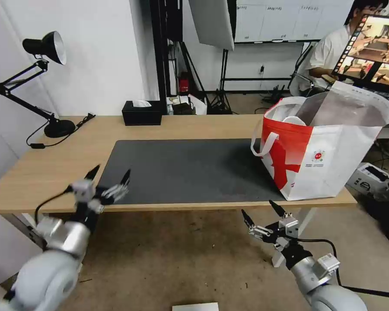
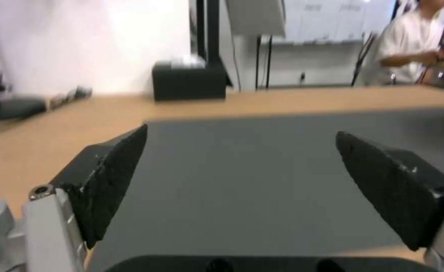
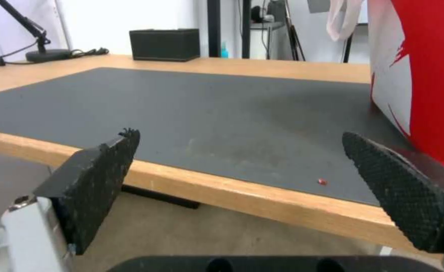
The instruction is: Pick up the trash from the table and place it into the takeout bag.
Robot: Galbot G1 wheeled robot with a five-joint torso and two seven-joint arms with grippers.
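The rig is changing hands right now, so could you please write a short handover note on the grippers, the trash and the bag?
Left gripper: open, empty, over the near left edge of the table.
Right gripper: open, empty, in front of the table's front edge, near the takeout bag.
Bag stands upright at the table's right end, partly on the grey mat; a white rounded item shows inside.
Done: no bowl, trays, tissue or small bag left on the table.
Left: a tiny red scrap on the mat by the bag.

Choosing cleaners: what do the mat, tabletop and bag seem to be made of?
Mat: dark grey, matte, maybe rubber or felt; no glare.
Tabletop: light wood or laminate; faint grain, smooth edge.
Bag: white and red coated fabric, probably; creased walls, silvery foil-like lining.
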